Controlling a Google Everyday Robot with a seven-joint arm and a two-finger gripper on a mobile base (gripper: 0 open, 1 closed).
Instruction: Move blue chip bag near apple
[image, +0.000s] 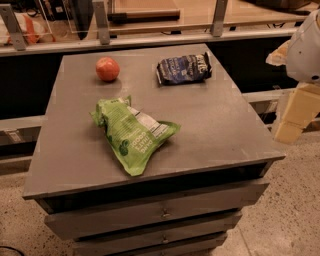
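The blue chip bag (183, 68) lies flat on the grey cabinet top (220, 125), at the far right part. The apple (107, 69) sits at the far left part, roughly a bag's length to the left of the chip bag. The two do not touch. My gripper (296, 117) hangs at the right edge of the view, beyond the cabinet's right side and off its top. It is well to the right of the chip bag and nearer the front. It holds nothing that I can see.
A larger bright green bag (132, 132) lies crumpled in the middle of the cabinet top, in front of the apple and the chip bag. The cabinet has drawers (162, 214) below. A railing with metal posts (101, 22) runs behind it.
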